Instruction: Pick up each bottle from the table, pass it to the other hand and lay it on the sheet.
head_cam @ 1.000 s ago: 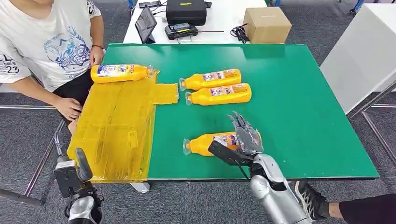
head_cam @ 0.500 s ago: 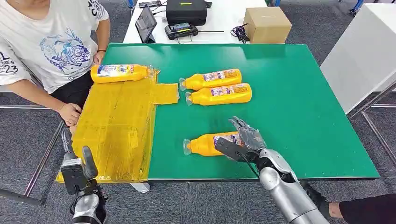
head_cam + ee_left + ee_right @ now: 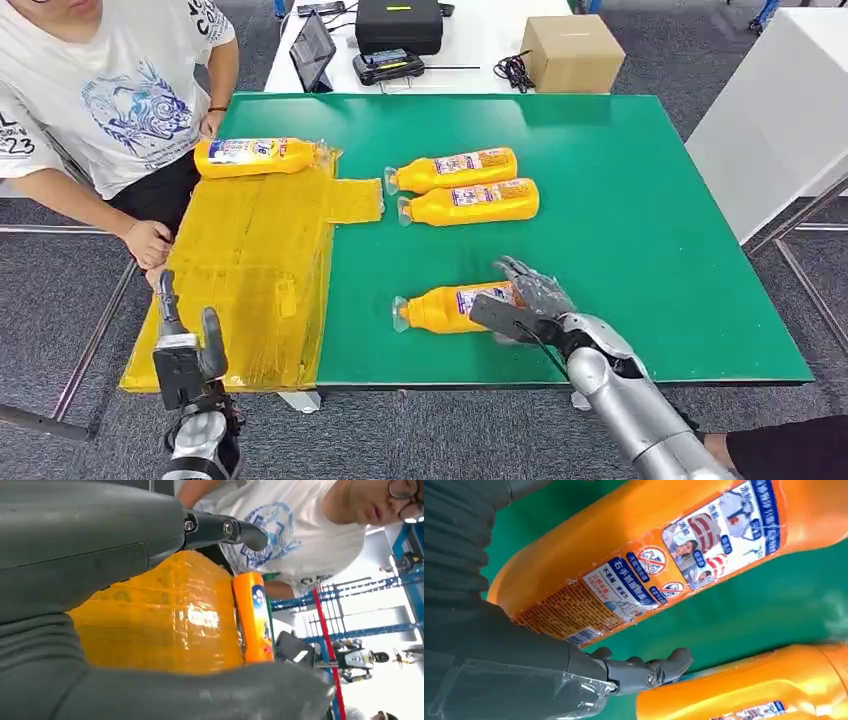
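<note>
Orange plastic bottle [image 3: 450, 307] with a printed label is lying on its side near the front of our green table [image 3: 640, 200]; our right hand [image 3: 525, 300] is resting over its base, fingers spread, not gripping. Our left hand [image 3: 185, 345] is hovering open beside the yellow taped sheet [image 3: 250, 270].

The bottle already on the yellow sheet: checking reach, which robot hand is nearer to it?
Left. The left hand hovers off the sheet's near edge; the right hand is at the nearest bottle, across the table from that bottle.
</note>
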